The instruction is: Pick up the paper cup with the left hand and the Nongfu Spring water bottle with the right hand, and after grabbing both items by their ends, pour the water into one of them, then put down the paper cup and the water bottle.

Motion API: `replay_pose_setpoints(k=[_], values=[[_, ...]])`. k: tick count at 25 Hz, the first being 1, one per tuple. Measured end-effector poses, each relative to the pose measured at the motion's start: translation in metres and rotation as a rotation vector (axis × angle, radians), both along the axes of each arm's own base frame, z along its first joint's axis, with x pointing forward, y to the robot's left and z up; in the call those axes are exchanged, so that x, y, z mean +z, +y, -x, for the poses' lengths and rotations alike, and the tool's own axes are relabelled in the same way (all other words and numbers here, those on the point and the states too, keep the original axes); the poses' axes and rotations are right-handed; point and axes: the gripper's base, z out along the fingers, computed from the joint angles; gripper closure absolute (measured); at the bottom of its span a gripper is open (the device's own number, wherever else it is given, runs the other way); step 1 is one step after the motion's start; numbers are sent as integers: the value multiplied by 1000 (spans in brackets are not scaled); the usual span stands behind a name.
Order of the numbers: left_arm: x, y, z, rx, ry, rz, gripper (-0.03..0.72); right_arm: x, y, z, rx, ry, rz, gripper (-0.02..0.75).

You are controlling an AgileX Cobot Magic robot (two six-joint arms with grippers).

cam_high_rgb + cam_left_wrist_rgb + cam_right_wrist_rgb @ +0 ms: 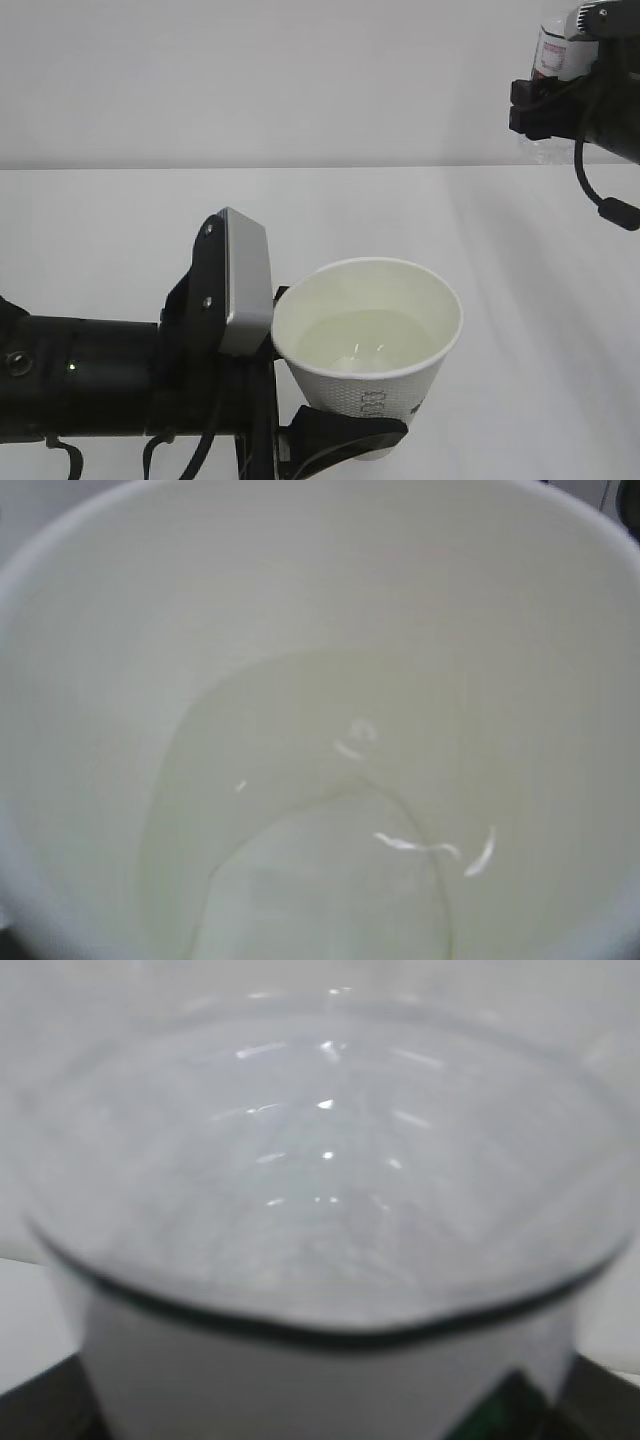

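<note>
Holding paper cup [370, 345], part-filled with water [365, 340], in left hand [335, 435], jaws clamped low on base; right hand [560, 105] grips water bottle [552, 50] top-right, well apart; lower both level, slowly, release only once seated on table [520, 300].

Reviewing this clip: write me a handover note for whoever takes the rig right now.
Left hand: shut on the paper cup, held upright above the table.
Right hand: shut on the Nongfu Spring water bottle, raised at the exterior view's top right, well away from the cup.
Done: both picked up; the water sits in the cup, so the pour looks finished.
Left: set the cup and the bottle down, then release.
</note>
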Motion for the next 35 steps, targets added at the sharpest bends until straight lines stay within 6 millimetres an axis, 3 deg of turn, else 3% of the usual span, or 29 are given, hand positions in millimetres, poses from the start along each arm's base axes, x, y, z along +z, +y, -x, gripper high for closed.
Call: replay_pose_setpoints(k=[7,24,35], values=[[0,0,0,2,1,1,178,-3,-1,3,-3,-60,-5,214],[0,0,0,2,1,1,178,-40,-5,36,-10,-34,-13,214],[0,0,0,2,1,1,178,-39,-5,36,-16,-50,-37,214]])
